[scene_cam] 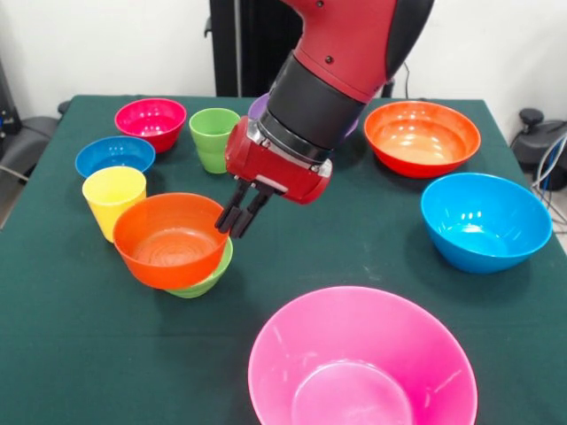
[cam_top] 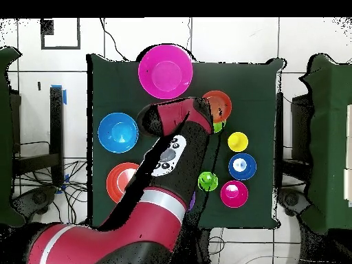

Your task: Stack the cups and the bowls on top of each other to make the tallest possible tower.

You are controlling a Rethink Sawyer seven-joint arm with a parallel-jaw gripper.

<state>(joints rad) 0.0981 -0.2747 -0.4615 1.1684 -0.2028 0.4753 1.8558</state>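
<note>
The gripper (scene_cam: 241, 215) looks closed on the rim of the orange-red bowl (scene_cam: 171, 239), which is held tilted over the small green bowl (scene_cam: 205, 276).

purple bowl (scene_cam: 259, 106): mostly behind arm | pink bowl (scene_cam: 361, 359): cut by bottom edge

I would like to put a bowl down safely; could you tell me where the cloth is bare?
Bare cloth lies between the pink bowl, light blue bowl and large orange bowl. It is crowded around the yellow cup and orange-red bowl, which is in the gripper.
</note>
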